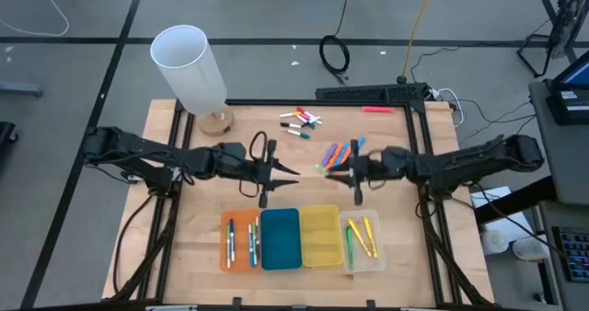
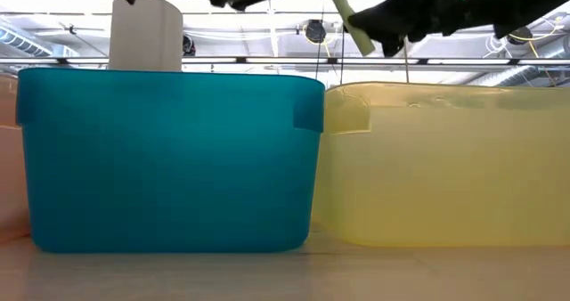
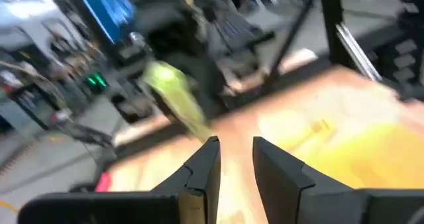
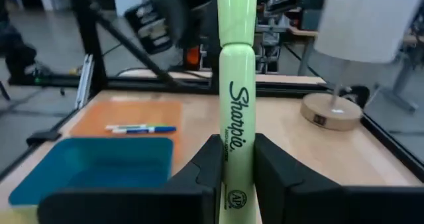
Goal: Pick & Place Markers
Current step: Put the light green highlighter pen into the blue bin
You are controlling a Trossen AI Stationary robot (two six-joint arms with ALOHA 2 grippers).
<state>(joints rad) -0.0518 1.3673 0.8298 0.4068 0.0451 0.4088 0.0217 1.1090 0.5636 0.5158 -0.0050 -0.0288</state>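
Note:
My right gripper [image 1: 337,170] is over the table's middle, shut on a yellow-green highlighter [image 4: 235,85], which also shows slanted in the low view [image 2: 346,18]. My left gripper [image 1: 293,172] faces it from the left, open and holding nothing [image 3: 236,159]. A bunch of orange, blue and purple markers [image 1: 337,153] lies on the table just beyond the right gripper. More markers [image 1: 302,120] lie near the far edge, and one pink marker [image 1: 376,109] rests by the far rail. Some markers lie in the orange tray [image 1: 225,253] and the clear tray [image 1: 378,256]. My right gripper pinches the highlighter's barrel near its tail end [image 4: 233,159] between the two fingers [image 4: 207,164]. The fingers come level from the table's right and lie across the highlighter. It is lifted clear and stands steeply tilted, its cap end [image 4: 236,8] uppermost.
Four trays sit in a row near the table's near edge: orange, blue [image 1: 281,239], yellow [image 1: 320,236] and clear. A white cylinder on a round wooden base [image 1: 190,64] stands at the far left corner. A dark rail frames the table.

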